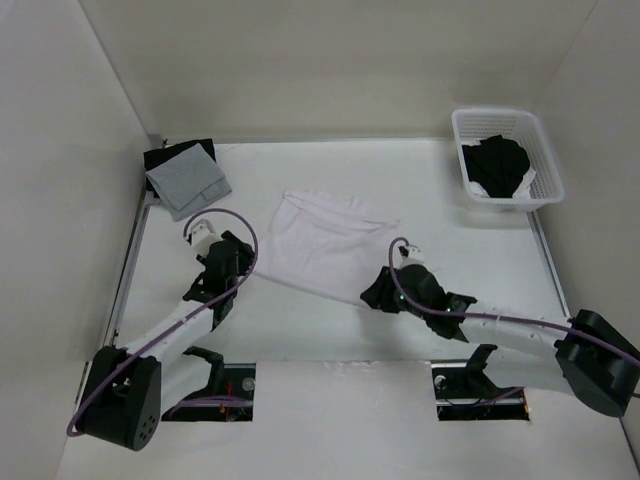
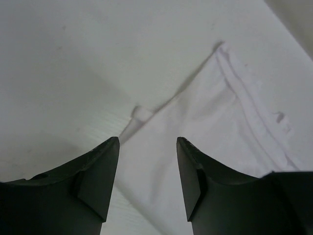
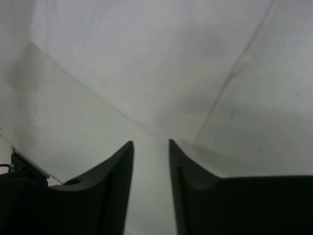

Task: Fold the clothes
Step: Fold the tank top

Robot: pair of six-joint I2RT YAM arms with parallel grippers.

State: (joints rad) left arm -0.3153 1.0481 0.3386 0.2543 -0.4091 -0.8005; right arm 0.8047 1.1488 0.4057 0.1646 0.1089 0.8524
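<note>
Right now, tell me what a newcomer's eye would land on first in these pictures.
The white garment lies spread, slightly rumpled, in the middle of the table, with the left tool and right tool at its near corners, both with jaws apart. At the far right corner a white basket holds a black garment; at the far left, a grey cloth lies folded.

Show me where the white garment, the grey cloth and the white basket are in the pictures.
white garment (image 1: 320, 245), top view, middle of the fabric.
grey cloth (image 1: 188, 180), top view, its centre.
white basket (image 1: 495, 112), top view, far rim.
</note>
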